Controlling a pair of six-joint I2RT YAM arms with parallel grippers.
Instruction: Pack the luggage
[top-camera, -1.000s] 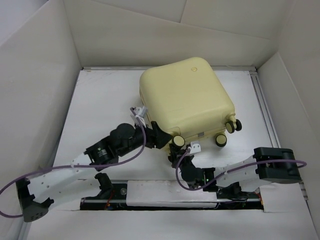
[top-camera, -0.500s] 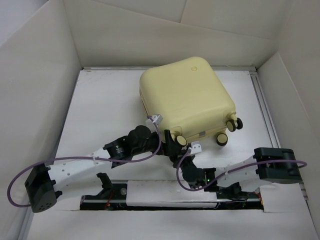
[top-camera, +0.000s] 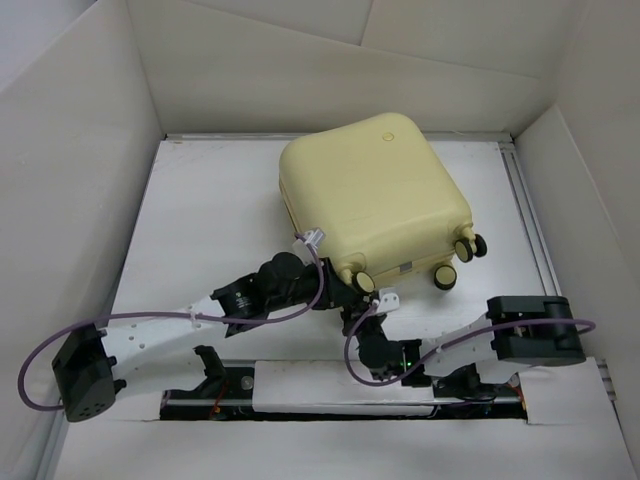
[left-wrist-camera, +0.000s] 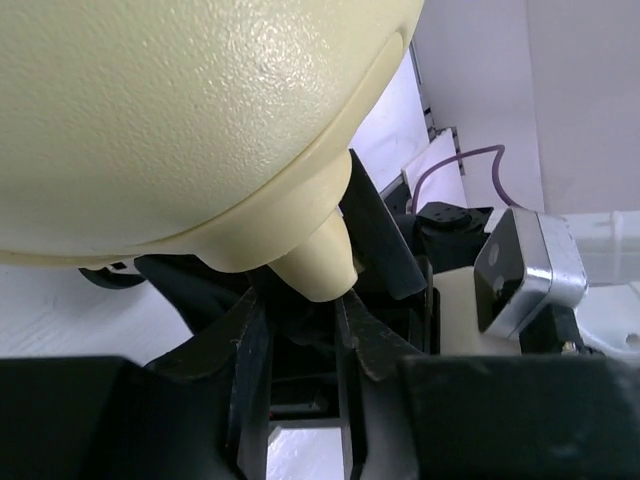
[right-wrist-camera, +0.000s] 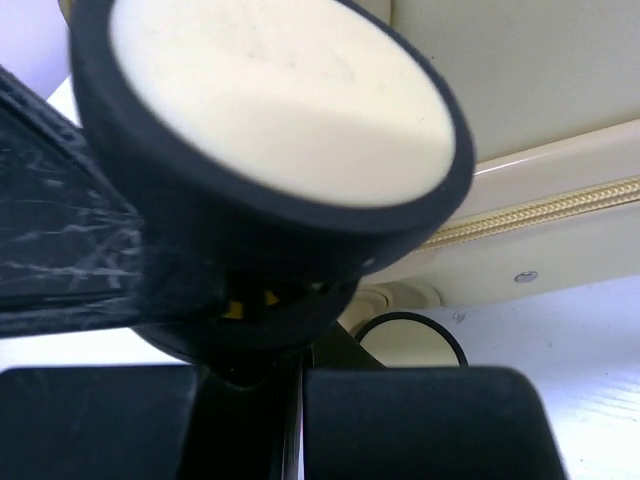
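Note:
The luggage (top-camera: 372, 195), a pale yellow hard-shell suitcase, lies shut and flat at the back middle of the table, with its caster wheels (top-camera: 446, 275) facing the arms. My left gripper (top-camera: 345, 290) is at the near-left caster (top-camera: 363, 282). In the left wrist view its narrowed fingers (left-wrist-camera: 250, 340) close round the cream caster stem (left-wrist-camera: 318, 265) under the shell (left-wrist-camera: 180, 110). My right gripper (top-camera: 353, 318) is shut just in front of that corner. The right wrist view shows a cream-faced black wheel (right-wrist-camera: 270, 110) right above the shut right gripper (right-wrist-camera: 298, 365) and the zip (right-wrist-camera: 540, 210) behind.
White cardboard walls (top-camera: 70, 200) box in the white table (top-camera: 210, 220) on three sides. A metal rail (top-camera: 525, 210) runs along the right edge. Purple cables (top-camera: 300, 300) loop from both wrists. The right arm's wrist body (left-wrist-camera: 525, 265) sits close beside my left gripper.
My left gripper swung right from the suitcase's left front side to the near-left caster, and its jaws narrowed on it. The right arm shifted slightly inward at the elbow. The suitcase barely moved.

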